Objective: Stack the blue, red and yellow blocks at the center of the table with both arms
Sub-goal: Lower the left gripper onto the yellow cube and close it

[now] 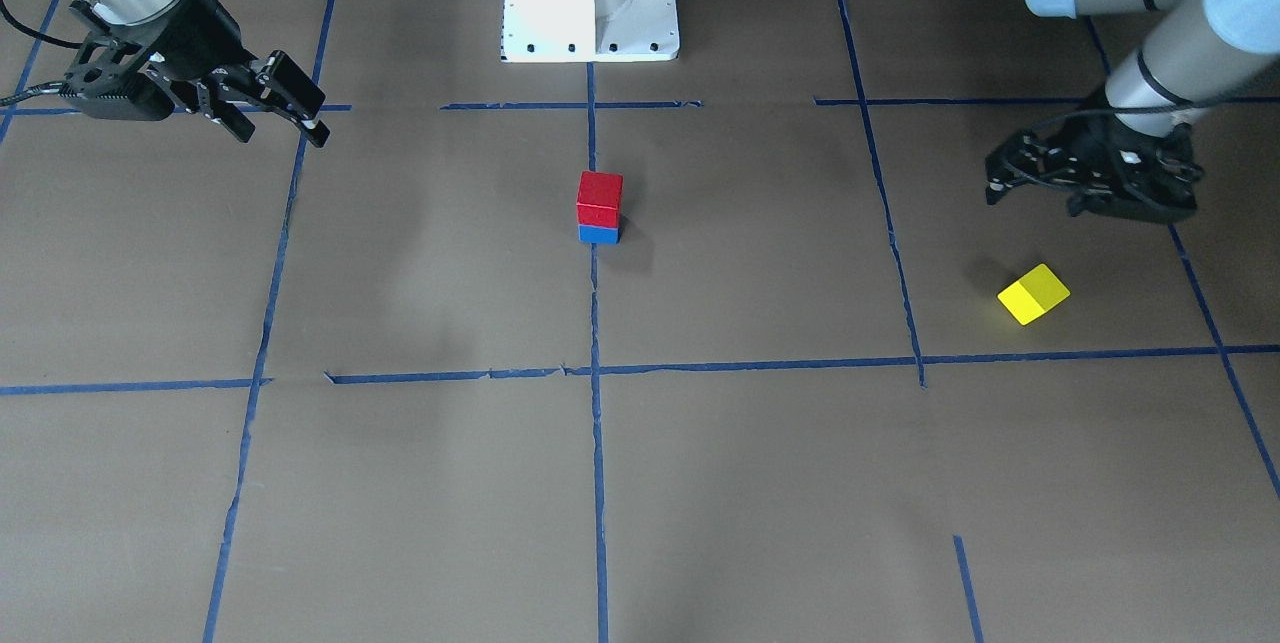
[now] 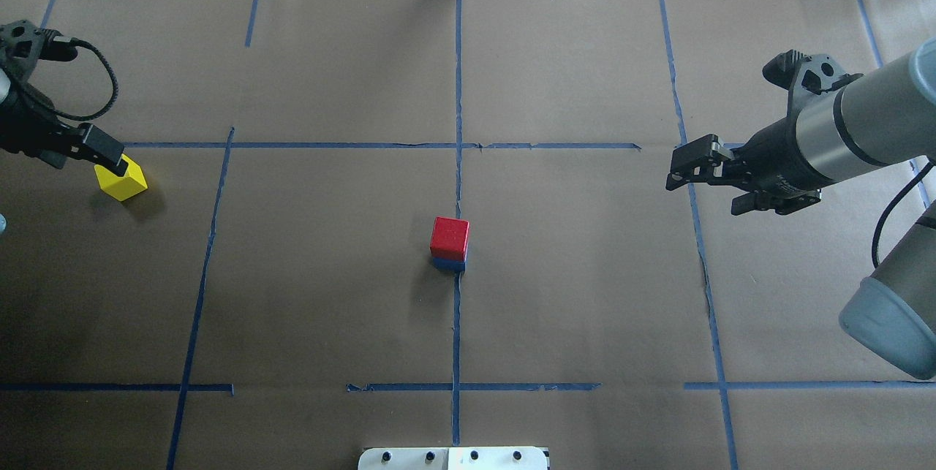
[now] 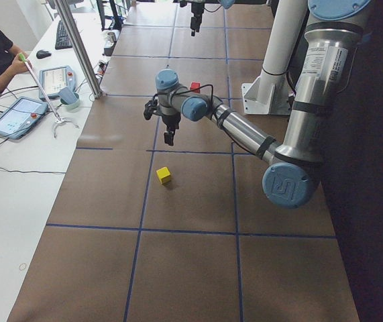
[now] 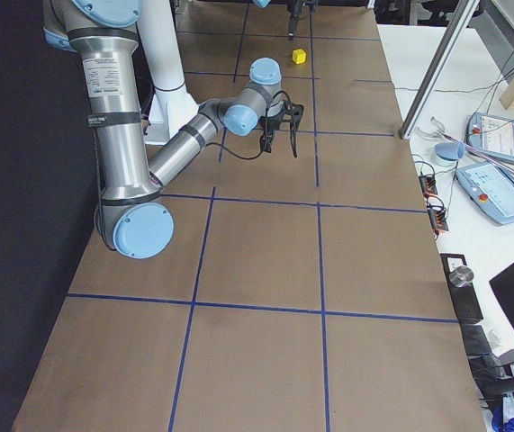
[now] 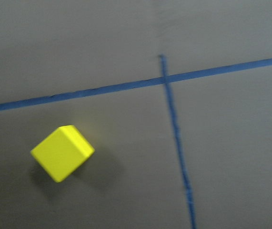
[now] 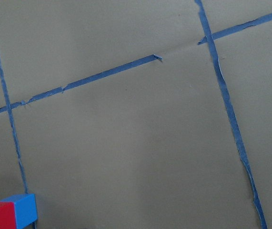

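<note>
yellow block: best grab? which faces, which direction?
Take the yellow block by two opposite side faces, coming straight down from above with the left gripper, which hangs nearest. It sits flat and alone on the table, so all sides are free, but it is turned diagonal to the tape lines; I'd rotate the fingers to match its faces, not its corners.

Top block rests on bottom block at table centre; lone block lies well left.
</note>
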Controlling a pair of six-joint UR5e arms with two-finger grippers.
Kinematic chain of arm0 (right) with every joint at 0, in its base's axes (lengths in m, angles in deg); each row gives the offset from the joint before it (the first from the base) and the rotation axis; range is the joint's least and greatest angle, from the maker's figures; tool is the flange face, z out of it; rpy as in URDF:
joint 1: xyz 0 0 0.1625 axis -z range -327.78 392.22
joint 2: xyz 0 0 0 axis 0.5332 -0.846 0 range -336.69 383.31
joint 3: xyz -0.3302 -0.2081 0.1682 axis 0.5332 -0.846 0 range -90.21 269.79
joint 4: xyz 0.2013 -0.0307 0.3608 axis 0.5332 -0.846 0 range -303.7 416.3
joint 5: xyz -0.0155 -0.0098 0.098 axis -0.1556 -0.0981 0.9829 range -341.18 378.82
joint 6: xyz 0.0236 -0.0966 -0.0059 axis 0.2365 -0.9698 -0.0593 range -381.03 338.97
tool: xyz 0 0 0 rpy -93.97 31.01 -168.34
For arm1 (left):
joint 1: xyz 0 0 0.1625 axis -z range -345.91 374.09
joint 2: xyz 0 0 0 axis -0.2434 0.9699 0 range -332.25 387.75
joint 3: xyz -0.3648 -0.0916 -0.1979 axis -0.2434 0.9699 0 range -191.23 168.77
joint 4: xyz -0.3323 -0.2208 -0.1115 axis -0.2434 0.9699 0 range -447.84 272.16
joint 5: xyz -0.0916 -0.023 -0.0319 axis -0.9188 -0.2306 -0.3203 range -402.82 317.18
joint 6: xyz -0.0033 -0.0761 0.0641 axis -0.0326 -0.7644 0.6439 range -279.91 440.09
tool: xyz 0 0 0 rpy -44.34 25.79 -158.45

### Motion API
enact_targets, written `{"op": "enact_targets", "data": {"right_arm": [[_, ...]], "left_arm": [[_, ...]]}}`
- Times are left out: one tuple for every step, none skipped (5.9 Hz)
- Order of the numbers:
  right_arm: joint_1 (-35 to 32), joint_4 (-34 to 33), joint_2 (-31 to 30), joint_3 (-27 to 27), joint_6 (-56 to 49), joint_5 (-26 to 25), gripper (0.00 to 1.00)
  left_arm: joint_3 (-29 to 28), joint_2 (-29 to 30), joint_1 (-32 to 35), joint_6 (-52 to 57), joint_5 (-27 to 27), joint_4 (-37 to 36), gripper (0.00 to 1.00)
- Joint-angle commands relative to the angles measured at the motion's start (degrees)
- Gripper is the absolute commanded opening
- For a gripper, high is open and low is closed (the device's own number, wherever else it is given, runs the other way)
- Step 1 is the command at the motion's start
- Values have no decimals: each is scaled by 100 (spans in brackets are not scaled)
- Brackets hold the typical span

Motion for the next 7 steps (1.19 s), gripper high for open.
{"op": "enact_targets", "data": {"right_arm": [[0, 0, 1, 60, 9, -6, 100], [0, 0, 1, 77, 9, -6, 100], [0, 0, -16, 95, 9, -6, 100], [0, 0, -25, 104, 9, -6, 100], [9, 0, -25, 95, 9, -15, 100], [9, 0, -25, 95, 9, -24, 100], [9, 0, -17, 95, 9, -24, 100]], "left_arm": [[-850, -87, 54, -1706, -73, 1024, 100], [-1298, -17, 2, -2937, -47, 1824, 100], [-1511, 18, -8, -3106, -47, 1962, 100], [-1835, 271, -34, -3455, -47, 1972, 100], [-1978, 378, -60, -3468, -47, 1981, 100], [-2014, 379, -174, -3459, -38, 1973, 100], [-2075, 388, -253, -3450, -38, 1981, 100]]}}
